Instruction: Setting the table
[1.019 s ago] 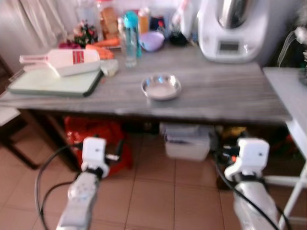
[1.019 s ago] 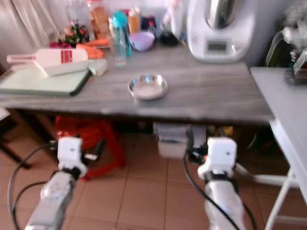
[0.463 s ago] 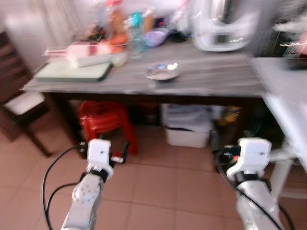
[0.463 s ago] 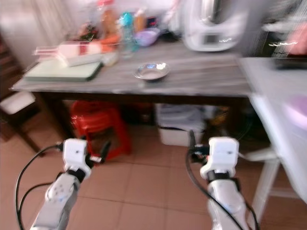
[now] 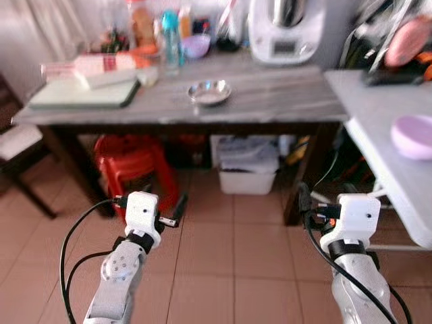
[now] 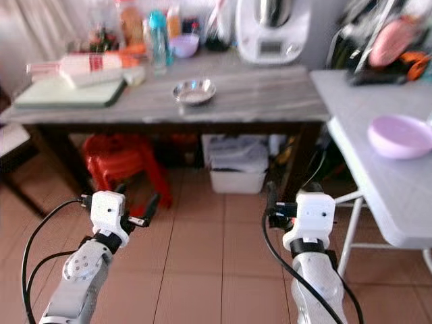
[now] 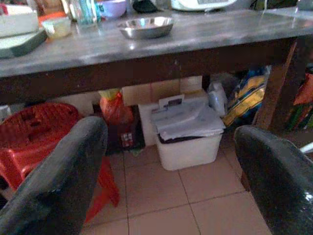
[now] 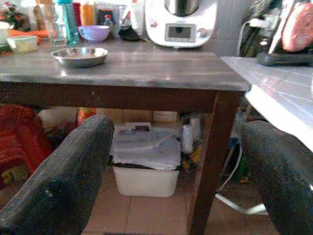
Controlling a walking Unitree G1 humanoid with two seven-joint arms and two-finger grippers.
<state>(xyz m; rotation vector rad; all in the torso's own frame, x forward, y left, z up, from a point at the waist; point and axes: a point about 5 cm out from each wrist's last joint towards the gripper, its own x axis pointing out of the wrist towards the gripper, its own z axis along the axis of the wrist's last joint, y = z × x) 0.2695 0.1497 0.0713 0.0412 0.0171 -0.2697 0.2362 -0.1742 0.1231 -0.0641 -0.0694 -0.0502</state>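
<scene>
A shallow round steel bowl (image 5: 210, 92), seemingly empty, is seen on the grey wooden table (image 5: 283, 101); a lilac bowl (image 6: 399, 136) sits on the white side table (image 6: 351, 108). Left gripper (image 7: 168, 161) and right gripper (image 8: 178, 166) are held spread, empty, over tiles. No writing is legible.

Bottles (image 5: 152, 30) and jars at the tabletop's (image 5: 270, 101) far edge blurred, labels unreadable; white appliance (image 5: 283, 27) cut off by the top edge; pink object (image 5: 408, 40) at upper right blurred, identity unclear; white tabletop (image 5: 378, 128) cut by the right edge; lilac bowl (image 5: 413, 135) partly cropped; bin (image 5: 248, 165) contents partly shaded under the tabletop.
</scene>
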